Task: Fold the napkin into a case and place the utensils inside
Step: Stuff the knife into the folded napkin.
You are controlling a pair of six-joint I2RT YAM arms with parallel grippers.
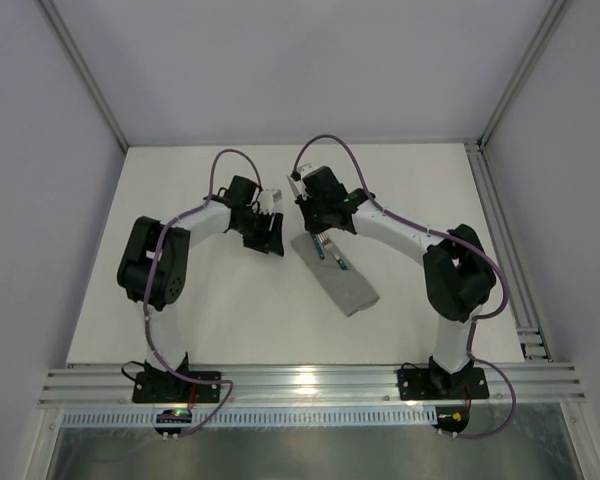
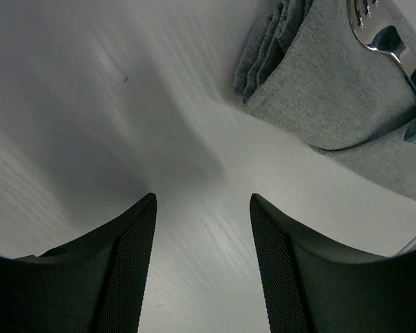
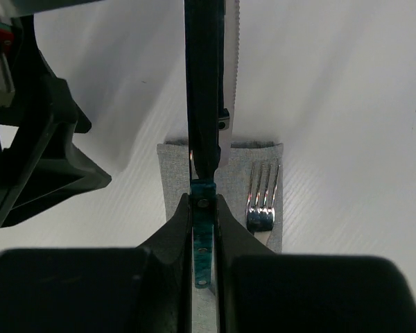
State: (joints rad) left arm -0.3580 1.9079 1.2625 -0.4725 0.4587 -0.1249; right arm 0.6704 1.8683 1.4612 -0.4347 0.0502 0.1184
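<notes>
The napkin lies folded as a narrow grey case (image 1: 342,283) (image 3: 172,173) (image 2: 333,90) at the table's middle, running diagonally. On it rests the fork (image 1: 328,248) (image 3: 262,198) (image 2: 383,40), its silver tines toward the case's far end. My right gripper (image 1: 315,215) (image 3: 204,198) hangs over the far end of the case, shut on the riveted teal handle of the knife (image 3: 211,76), whose blade points up alongside the wrist. My left gripper (image 1: 267,235) (image 2: 202,198) stands open over bare table just left of the case, with nothing between its fingers.
The white table (image 1: 200,300) is bounded by an aluminium rail (image 1: 510,260) on the right and another along the near edge. Grey walls close the back and sides. In the right wrist view, the left arm's black body (image 3: 35,159) shows close at the left.
</notes>
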